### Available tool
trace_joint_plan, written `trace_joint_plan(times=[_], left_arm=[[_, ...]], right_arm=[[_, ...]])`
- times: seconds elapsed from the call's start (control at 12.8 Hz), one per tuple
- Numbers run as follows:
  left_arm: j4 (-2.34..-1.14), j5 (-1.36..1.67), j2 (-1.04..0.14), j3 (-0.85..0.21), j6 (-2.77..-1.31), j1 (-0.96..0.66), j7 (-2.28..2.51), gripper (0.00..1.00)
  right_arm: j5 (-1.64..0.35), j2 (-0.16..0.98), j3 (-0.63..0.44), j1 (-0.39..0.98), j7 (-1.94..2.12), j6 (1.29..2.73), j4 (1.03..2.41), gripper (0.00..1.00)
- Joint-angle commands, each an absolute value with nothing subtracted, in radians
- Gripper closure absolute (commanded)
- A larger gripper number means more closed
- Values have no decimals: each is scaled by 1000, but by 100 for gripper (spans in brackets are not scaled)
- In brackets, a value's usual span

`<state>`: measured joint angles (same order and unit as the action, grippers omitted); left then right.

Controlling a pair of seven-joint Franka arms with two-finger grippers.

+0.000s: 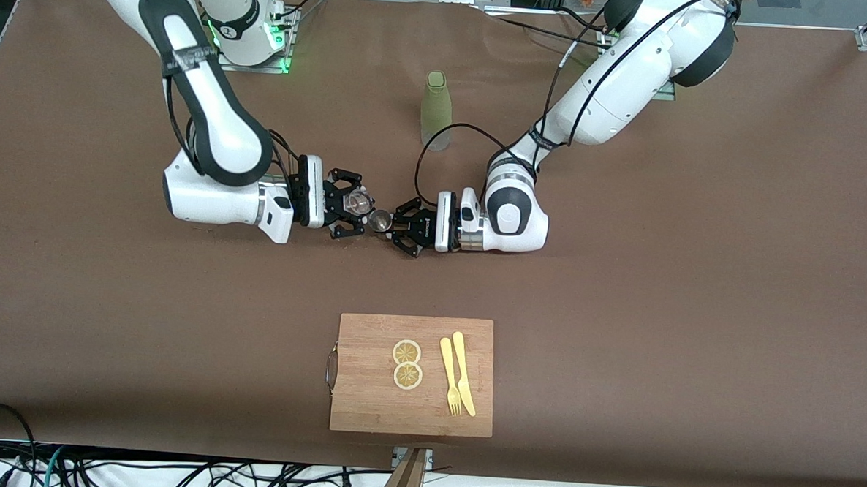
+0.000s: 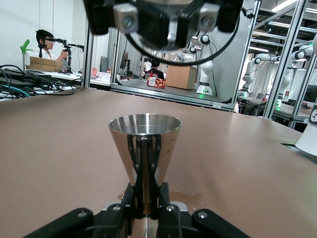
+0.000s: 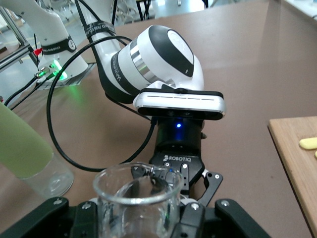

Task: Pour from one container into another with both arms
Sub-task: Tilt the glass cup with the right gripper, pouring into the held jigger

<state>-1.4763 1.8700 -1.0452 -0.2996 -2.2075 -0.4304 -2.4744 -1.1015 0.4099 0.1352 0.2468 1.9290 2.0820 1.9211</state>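
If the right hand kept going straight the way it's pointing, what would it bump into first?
Probably the metal cup held by the left hand. The right hand, shut on a clear glass, points straight at it, with hardly any gap showing between them.

Definitely a robotics lab, not anyone's kitchen. The brown table (image 1: 109, 295) was ringed by aluminium framing (image 2: 292, 44), with loose cables (image 1: 174, 477) bunched along its edge nearest the front camera. The left wrist view showed more white robot arms (image 2: 255, 64) standing at other stations in the room, a cardboard box (image 2: 181, 77) on a bench, and a person (image 2: 47, 44) at a desk holding up some handheld rig.
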Motion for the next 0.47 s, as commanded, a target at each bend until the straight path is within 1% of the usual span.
trace_joint_plan(times=[0.0,0.23,0.39], left_arm=[[-1463,1902,-1039,-293,-2226,-446,-2494,100],[-1463,1899,-1039,-291,-2226,-446,-2493,100],[-1465,1899,-1039,-290,-2224,-446,-2491,100]], right_arm=[[-1049,356,130,273,1852,2111,1959,85],[-1025,357,130,302,1830,2169,1963,85],[-990,357,130,301,1792,2171,1965,85]])
